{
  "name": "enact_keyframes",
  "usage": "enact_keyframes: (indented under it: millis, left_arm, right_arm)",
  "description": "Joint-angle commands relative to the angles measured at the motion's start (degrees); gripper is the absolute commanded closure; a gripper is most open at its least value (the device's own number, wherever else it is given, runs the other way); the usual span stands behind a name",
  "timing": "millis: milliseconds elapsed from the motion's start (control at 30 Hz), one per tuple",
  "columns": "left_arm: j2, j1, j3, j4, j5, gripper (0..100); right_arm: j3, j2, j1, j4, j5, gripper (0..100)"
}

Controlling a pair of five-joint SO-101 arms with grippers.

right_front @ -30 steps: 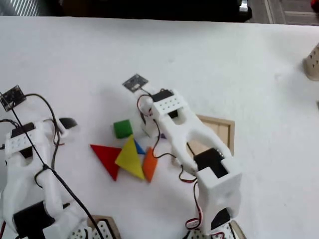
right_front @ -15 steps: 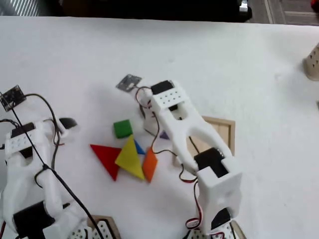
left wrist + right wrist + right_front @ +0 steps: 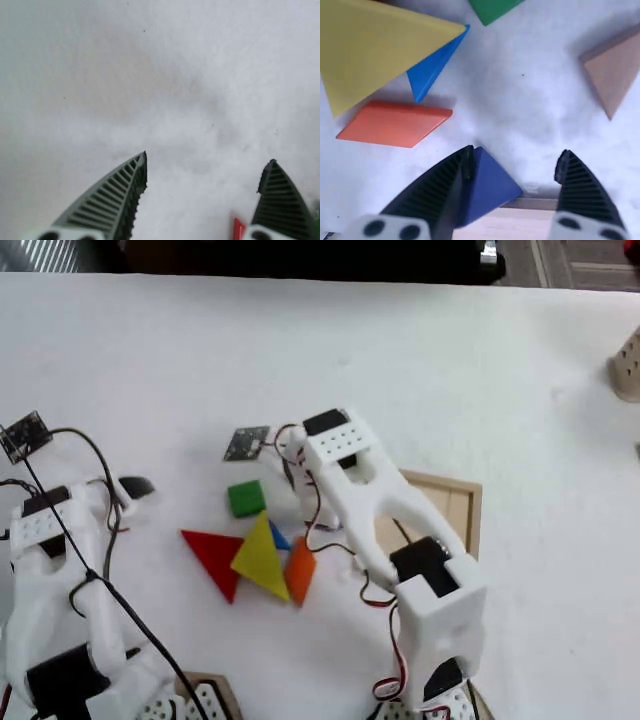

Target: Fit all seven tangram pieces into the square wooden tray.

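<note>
One square wooden tray (image 3: 455, 502), toward the desk's near edge, partly under my right arm.

Four pieces bunched beside it, toward the desk's left edge: red triangle (image 3: 215, 555), yellow triangle (image 3: 260, 555), orange parallelogram (image 3: 301, 570), and blue triangle (image 3: 432, 67) peeking from under the yellow. Green square (image 3: 246, 498) just apart, farther back.

One violet-blue triangle (image 3: 490, 185) against the tray's rim, touching a finger of my right pincer (image 3: 517, 152), which is spread wide and holding nothing.

One wood-coloured triangle (image 3: 615, 75) apart on the desk.

My left pincer (image 3: 206, 159) is spread wide over bare desk.
</note>
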Motion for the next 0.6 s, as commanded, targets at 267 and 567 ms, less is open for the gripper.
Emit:
enact_keyframes:
  millis: [267,567]
  left_arm:
    - [-2.77,-0.22,-1.05,-1.41,0.35,65]
    - [-2.77,-0.22,-1.05,-1.41,0.35,65]
  right_arm:
    - [-3.34,-17.71,9.45,10.95,-6.24,74.0]
    - [10.11,-23.43,16.66,2.86,-0.79,74.0]
